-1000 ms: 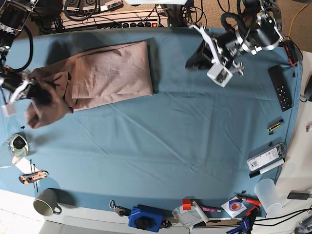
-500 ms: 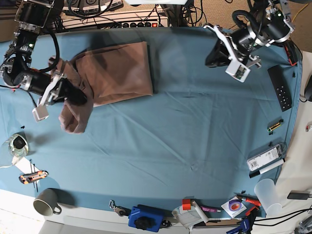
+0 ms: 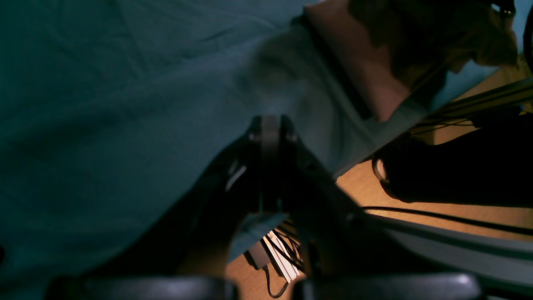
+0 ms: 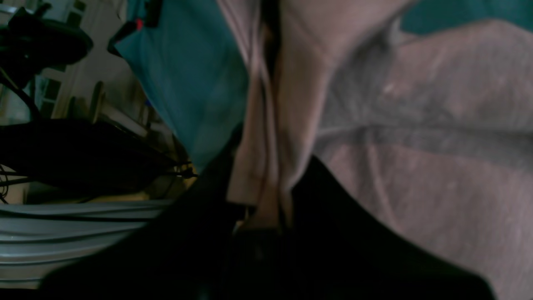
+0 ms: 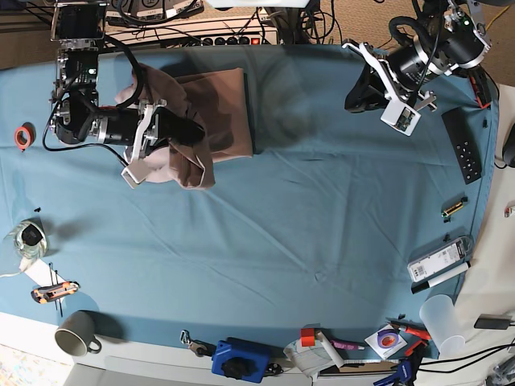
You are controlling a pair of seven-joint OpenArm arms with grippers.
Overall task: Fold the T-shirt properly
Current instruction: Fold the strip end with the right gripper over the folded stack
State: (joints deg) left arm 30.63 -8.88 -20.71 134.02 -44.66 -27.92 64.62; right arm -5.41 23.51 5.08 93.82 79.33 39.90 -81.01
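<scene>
The pink-beige T-shirt [image 5: 224, 108] lies folded at the back left of the blue-teal table cloth [image 5: 306, 217]. My right gripper [image 5: 191, 135] is shut on a bunched end of it and holds that end lifted over the folded part. In the right wrist view, fabric layers [image 4: 266, 166] run between the jaws [image 4: 266, 216]. My left gripper [image 5: 360, 90] hovers at the back right, apart from the shirt. In the left wrist view its jaws [image 3: 270, 127] meet with nothing between them, and the shirt [image 3: 354, 62] lies farther off.
A black remote [image 5: 462, 145], a white device with a marker [image 5: 437, 261] and a plastic cup [image 5: 441, 322] sit along the right edge. A mug [image 5: 74, 334], a cutter [image 5: 55, 292] and a blue tool [image 5: 240, 359] are at the front. A power strip [image 5: 233, 36] is at the back.
My right arm has swept the shirt's loose end from the far left to the right, over the folded part. My left arm has drawn back to the right.
</scene>
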